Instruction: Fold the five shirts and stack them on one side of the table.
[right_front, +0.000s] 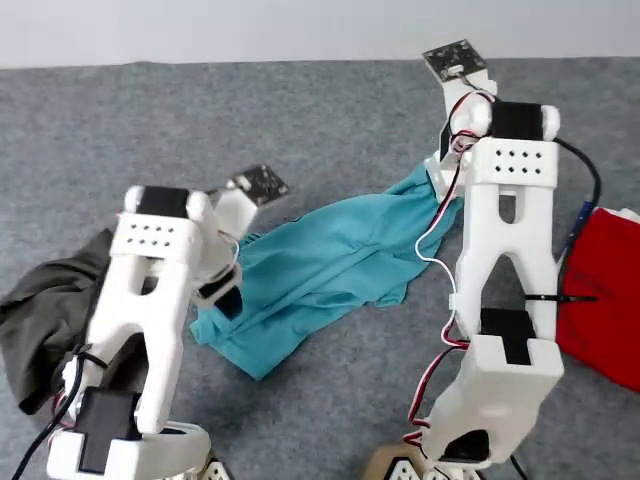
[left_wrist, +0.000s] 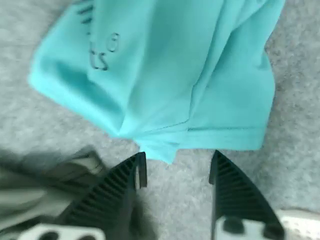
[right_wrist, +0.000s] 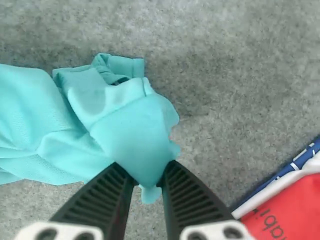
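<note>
Three shirts on the table (right_front: 330, 120): a teal shirt (right_front: 330, 265) in the middle, a dark shirt (right_front: 45, 300) half hidden behind the left arm (right_front: 150, 300), and a red shirt (right_front: 605, 300) cut off at the edge. The right claw (right_wrist: 147, 180) pinches the teal shirt; the left claw (left_wrist: 177, 167) gapes beside its hem.

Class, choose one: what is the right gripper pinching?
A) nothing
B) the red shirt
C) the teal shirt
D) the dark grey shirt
C: in the right wrist view the right gripper is shut on a fold of the teal shirt, while the red shirt lies apart from it.
</note>
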